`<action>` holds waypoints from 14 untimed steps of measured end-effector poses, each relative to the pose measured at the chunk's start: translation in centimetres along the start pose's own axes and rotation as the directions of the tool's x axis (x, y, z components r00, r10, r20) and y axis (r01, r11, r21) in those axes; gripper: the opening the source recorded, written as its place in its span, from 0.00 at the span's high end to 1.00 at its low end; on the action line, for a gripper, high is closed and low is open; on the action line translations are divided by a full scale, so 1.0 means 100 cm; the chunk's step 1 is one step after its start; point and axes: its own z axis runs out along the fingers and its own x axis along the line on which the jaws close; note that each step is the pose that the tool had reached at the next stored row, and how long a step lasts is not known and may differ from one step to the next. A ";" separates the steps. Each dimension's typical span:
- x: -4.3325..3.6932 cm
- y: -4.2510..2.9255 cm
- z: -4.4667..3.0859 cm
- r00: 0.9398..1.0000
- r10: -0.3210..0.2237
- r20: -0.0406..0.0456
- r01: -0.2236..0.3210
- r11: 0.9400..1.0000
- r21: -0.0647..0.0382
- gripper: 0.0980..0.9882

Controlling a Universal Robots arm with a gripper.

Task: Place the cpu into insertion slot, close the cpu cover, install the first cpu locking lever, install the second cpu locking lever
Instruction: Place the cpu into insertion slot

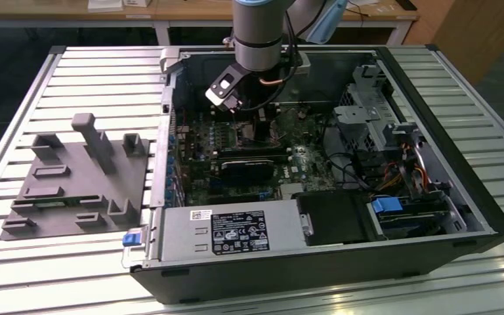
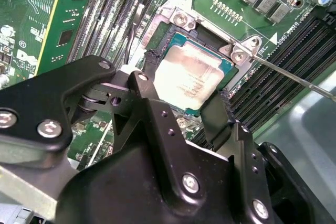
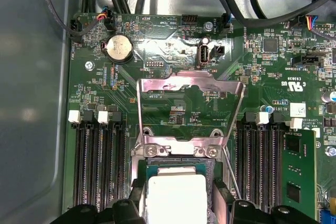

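One cpu (image 2: 190, 77) (image 3: 176, 191) lay flat in the single insertion slot (image 3: 178, 148), its dull metal top facing up and its square edges in line with the slot's silver rim, so no side ran longer than another. The gripper (image 2: 182, 85) (image 3: 181, 199) was open just above the cpu, its black fingers wide apart. The one cpu cover (image 3: 189, 80) stood swung open on its hinge, its window showing green motherboard (image 3: 157, 35) behind. Two thin locking levers (image 2: 294, 77) stuck out, unlatched, beside the slot. Two banks of memory slots (image 3: 100, 166) flanked the slot. In the exterior view the gripper (image 1: 254, 123) reached into the open computer case (image 1: 322, 275).
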 end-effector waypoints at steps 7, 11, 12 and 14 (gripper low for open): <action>0.0000 0.0000 -0.0001 1.000 0.000 0.000 0.000 1.000 0.000 0.52; 0.0000 0.0001 -0.0020 1.000 0.000 0.000 0.000 1.000 0.000 0.52; -0.0001 0.0002 -0.0029 1.000 0.000 0.000 0.000 1.000 0.000 0.52; 0.0000 0.0002 -0.0032 1.000 0.000 0.000 0.000 1.000 0.000 0.52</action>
